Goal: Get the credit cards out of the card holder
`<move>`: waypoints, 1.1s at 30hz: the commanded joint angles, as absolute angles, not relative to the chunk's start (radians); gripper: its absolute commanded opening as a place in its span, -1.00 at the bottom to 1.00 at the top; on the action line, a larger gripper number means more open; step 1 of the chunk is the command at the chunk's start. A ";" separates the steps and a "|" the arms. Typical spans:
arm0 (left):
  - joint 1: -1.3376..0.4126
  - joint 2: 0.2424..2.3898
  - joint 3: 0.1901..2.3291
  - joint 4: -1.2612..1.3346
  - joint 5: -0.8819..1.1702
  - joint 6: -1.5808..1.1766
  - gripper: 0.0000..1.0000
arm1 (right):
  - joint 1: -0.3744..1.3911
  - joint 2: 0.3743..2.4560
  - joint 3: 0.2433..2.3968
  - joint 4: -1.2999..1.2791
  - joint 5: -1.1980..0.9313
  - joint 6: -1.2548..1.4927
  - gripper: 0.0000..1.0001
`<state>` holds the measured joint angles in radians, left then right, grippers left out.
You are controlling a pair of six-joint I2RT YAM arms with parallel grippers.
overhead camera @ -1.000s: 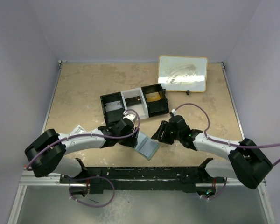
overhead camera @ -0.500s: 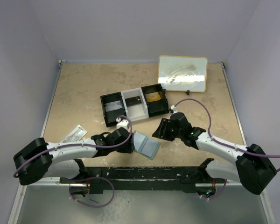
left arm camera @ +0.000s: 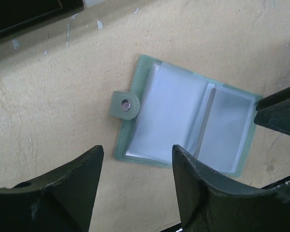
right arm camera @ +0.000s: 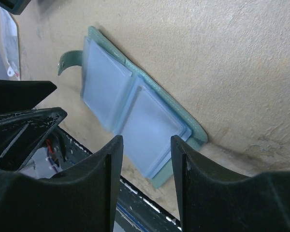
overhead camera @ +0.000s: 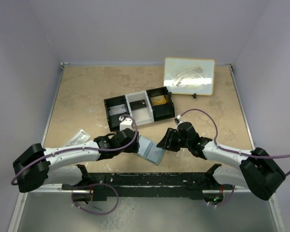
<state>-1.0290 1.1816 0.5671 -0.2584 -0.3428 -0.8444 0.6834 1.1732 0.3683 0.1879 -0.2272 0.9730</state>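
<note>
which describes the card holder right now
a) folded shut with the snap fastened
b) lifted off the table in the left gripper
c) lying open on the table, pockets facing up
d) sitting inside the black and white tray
c: the card holder lies spread open on the table, its pale pockets facing up and its snap tab loose at one side.
</note>
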 commanded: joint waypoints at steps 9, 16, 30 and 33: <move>-1.032 1.323 0.643 -0.220 -0.350 -0.790 0.14 | 0.684 1.179 0.324 0.267 -0.223 1.034 -0.14; -1.032 1.331 0.619 -0.208 -0.339 -0.795 0.11 | 0.684 1.185 0.283 0.309 -0.219 1.062 -0.14; -1.033 1.335 0.611 -0.205 -0.313 -0.792 -0.11 | 0.685 1.071 0.326 0.194 -0.141 1.075 -0.14; -1.032 1.340 0.609 -0.196 -0.293 -0.786 -0.15 | 0.684 1.048 0.318 0.200 -0.146 1.077 -0.12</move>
